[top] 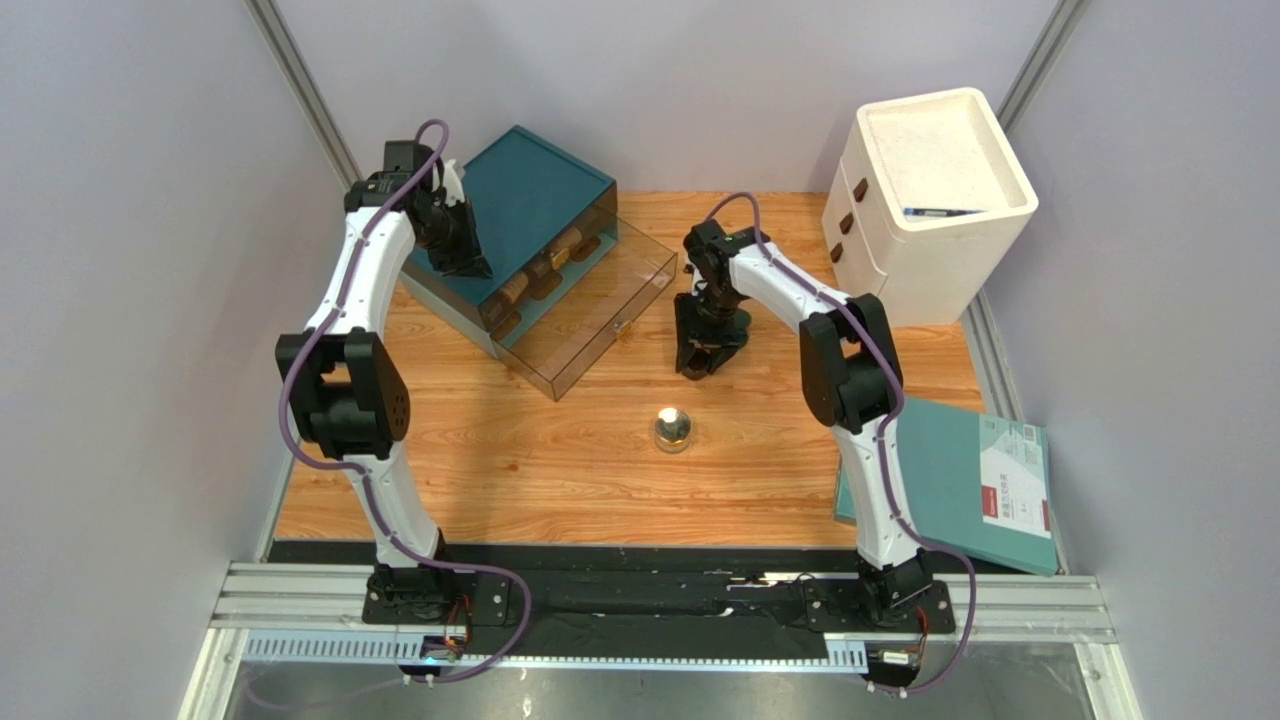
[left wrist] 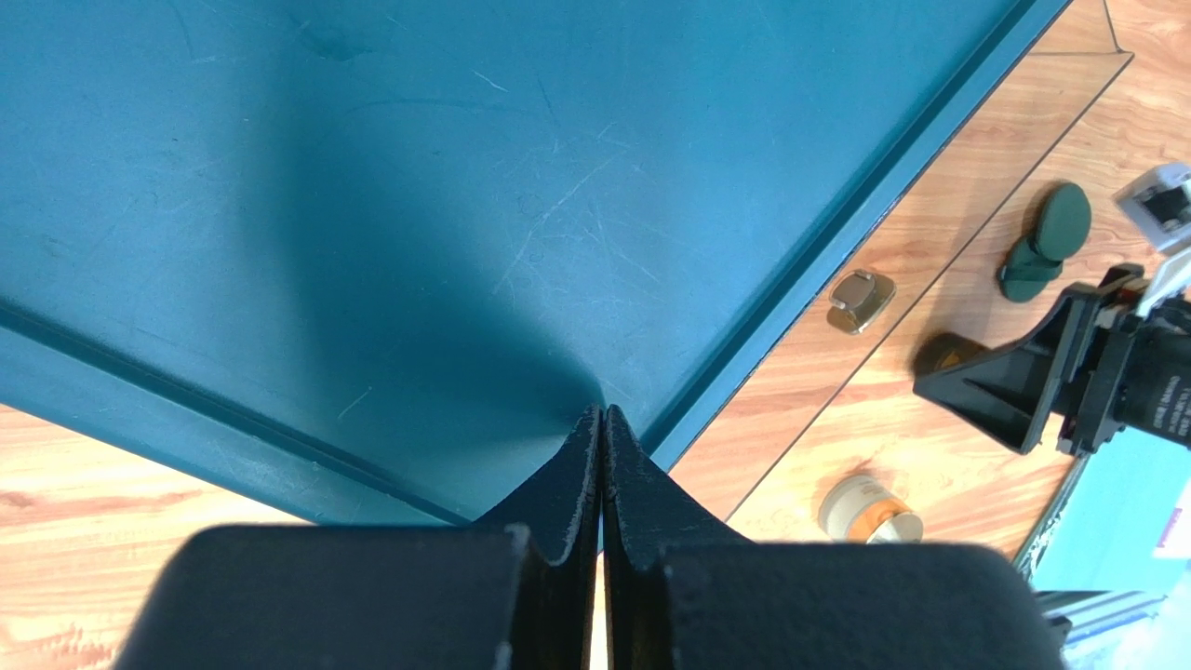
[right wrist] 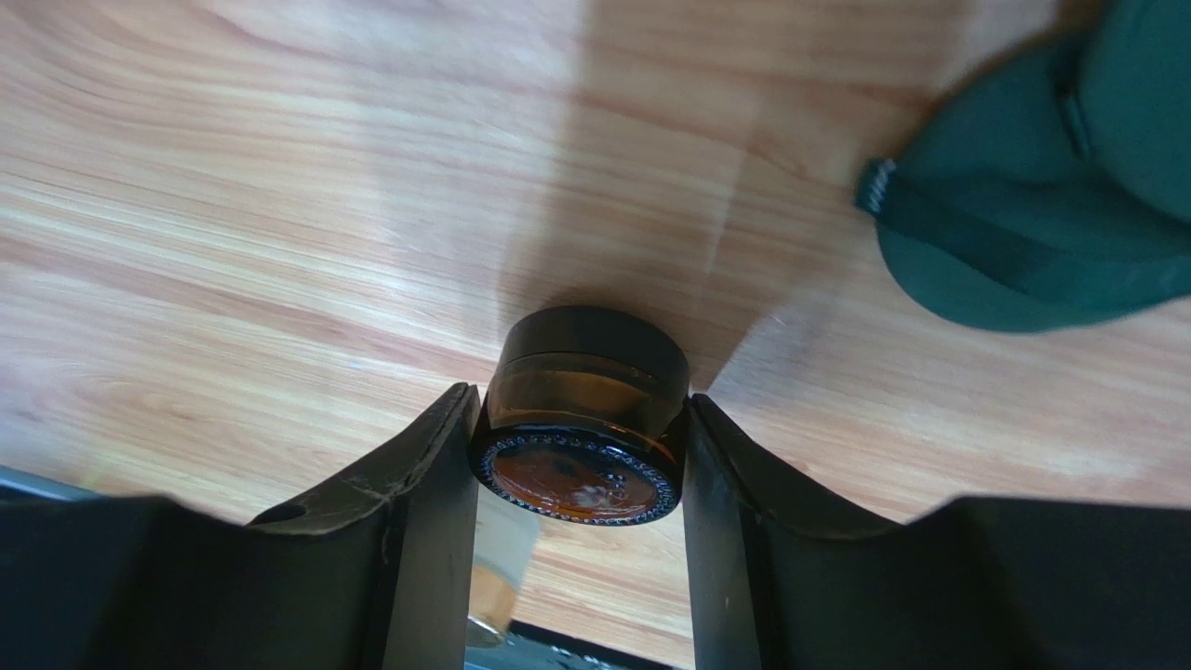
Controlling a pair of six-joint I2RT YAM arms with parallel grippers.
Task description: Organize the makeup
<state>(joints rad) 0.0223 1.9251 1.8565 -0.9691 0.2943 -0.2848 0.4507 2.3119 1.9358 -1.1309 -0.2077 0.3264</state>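
My right gripper (top: 702,357) is shut on the dark brown round jar (right wrist: 587,405), its fingers touching both sides, low over the wooden table. The jar's base faces the wrist camera; it also shows in the left wrist view (left wrist: 944,352). The dark green piece (right wrist: 1063,210) lies on the table just beyond it, also seen in the left wrist view (left wrist: 1049,237). The gold round compact (top: 672,431) stands alone mid-table, also in the left wrist view (left wrist: 867,510). My left gripper (left wrist: 601,419) is shut and empty over the teal drawer box (top: 526,188). Nothing lies in its open clear drawer (top: 609,323).
The white drawer cabinet (top: 924,195) stands at the back right. A teal book (top: 954,480) lies at the right front edge. Grey walls close in on both sides. A small gold piece (left wrist: 860,300) is the handle of the clear drawer.
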